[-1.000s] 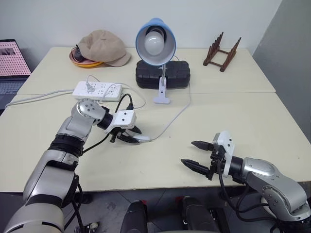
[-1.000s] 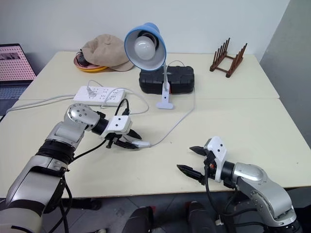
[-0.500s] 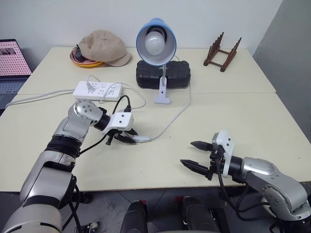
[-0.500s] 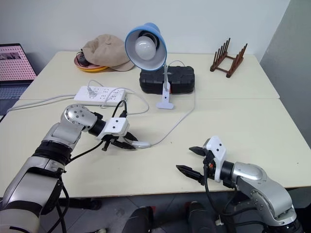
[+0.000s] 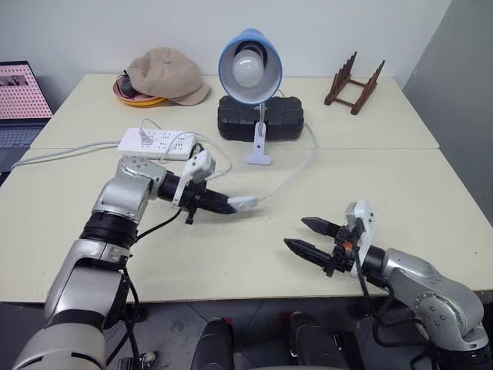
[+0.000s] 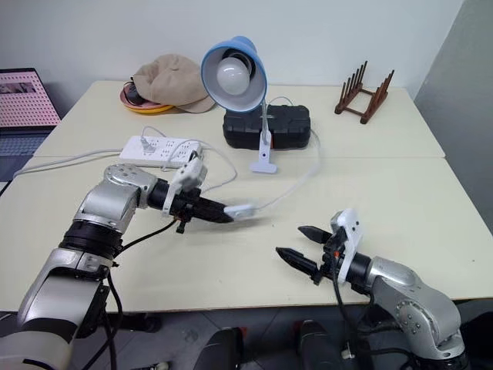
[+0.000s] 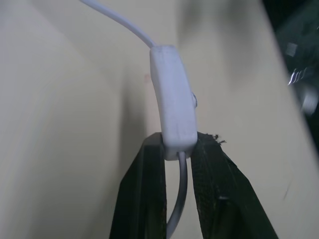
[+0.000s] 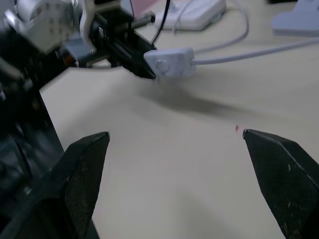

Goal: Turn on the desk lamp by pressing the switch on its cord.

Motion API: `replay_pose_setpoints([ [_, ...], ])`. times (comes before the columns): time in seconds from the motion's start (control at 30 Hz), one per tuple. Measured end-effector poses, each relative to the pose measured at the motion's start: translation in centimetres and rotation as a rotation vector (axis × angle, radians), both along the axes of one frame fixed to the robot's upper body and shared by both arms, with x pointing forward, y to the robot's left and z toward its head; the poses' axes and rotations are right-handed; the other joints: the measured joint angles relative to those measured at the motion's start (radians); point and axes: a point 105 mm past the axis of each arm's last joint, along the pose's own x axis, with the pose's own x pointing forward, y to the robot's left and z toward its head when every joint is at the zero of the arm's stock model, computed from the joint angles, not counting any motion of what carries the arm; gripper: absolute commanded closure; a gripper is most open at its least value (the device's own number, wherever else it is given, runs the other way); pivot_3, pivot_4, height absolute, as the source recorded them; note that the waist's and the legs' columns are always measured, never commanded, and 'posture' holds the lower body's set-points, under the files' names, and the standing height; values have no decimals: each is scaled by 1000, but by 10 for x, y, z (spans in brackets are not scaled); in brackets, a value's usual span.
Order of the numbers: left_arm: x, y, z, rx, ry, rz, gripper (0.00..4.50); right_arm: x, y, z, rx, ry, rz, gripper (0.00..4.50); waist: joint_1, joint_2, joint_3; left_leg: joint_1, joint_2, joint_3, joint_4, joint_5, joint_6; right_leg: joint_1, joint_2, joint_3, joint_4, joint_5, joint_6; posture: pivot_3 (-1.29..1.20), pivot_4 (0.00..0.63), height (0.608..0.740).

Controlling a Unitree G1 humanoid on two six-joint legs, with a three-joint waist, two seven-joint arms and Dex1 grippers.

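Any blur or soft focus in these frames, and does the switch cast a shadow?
Right wrist view: left end effector and switch smeared, dark shadow on the table beneath. Left wrist view: switch fairly crisp, far edge soft. Eye views: mostly sharp.

Cream table (image 5: 431, 193); power strip (image 5: 156, 143); perhaps cap (image 5: 167, 74)

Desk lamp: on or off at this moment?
Off, as far as shows: the desk lamp bulb looks plain white, casting no glow on the table.
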Motion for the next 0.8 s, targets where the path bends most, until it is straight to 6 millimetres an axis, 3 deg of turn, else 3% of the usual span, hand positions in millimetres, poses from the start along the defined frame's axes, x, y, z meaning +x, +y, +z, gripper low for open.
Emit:
replay_pose_setpoints([
  [0.2, -25, -36, 22, -251, 267, 53, 4131, 4, -2, 14, 290, 136, -71, 0, -5, 0, 0, 3, 0, 0, 0, 0, 0, 1, 0, 0, 4, 0, 0, 0, 150, 740],
  [0.33, -41, -55, 31, -357, 403, 37, 4131, 3, 4, 37, 434, 151, -25, 0, -5, 0, 0, 5, 0, -1, 1, 1, 1, 1, 1, 0, 8, 0, 0, 0, 150, 740],
  [0.57, -49, -60, 29, -379, 440, 66, 4131, 2, 14, 54, 512, 167, 31, 0, -7, 0, 0, 7, 0, -1, 1, 1, 2, 1, 1, 1, 11, -3, -6, 0, 150, 740],
  [0.8, -50, -59, 32, -389, 442, 69, 4131, 4, 17, 53, 501, 175, 34, 0, -6, 0, 0, 6, 0, -1, 1, 1, 2, 0, 1, 1, 9, -4, -6, 0, 150, 740],
])
